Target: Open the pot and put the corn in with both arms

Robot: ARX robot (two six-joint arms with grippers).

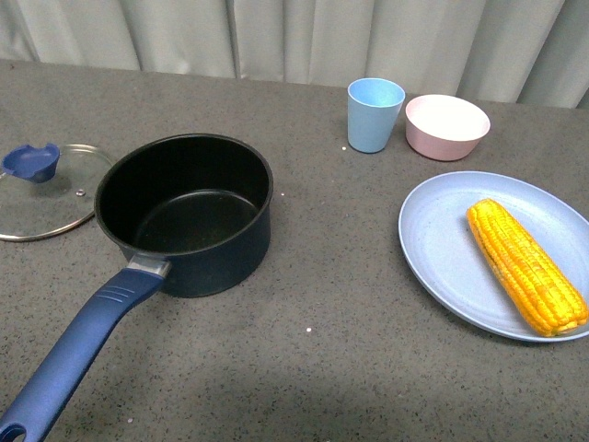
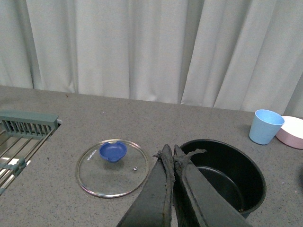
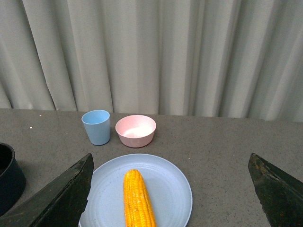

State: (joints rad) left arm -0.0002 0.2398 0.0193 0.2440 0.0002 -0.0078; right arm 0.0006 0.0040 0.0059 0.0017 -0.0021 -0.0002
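The dark pot (image 1: 189, 214) stands open and empty on the grey table, its long blue handle (image 1: 78, 350) pointing to the front left. Its glass lid (image 1: 46, 191) with a blue knob (image 1: 31, 161) lies flat just left of it. The yellow corn (image 1: 525, 264) lies on a light blue plate (image 1: 442, 249) at the right. Neither arm shows in the front view. My left gripper (image 2: 170, 152) is shut and empty, above the gap between lid (image 2: 112, 167) and pot (image 2: 227, 175). My right gripper (image 3: 170, 163) is open wide above the corn (image 3: 137, 198).
A light blue cup (image 1: 375, 114) and a small pink bowl (image 1: 447, 126) stand at the back behind the plate. A green-framed rack (image 2: 23, 137) sits far left in the left wrist view. Grey curtains close off the back.
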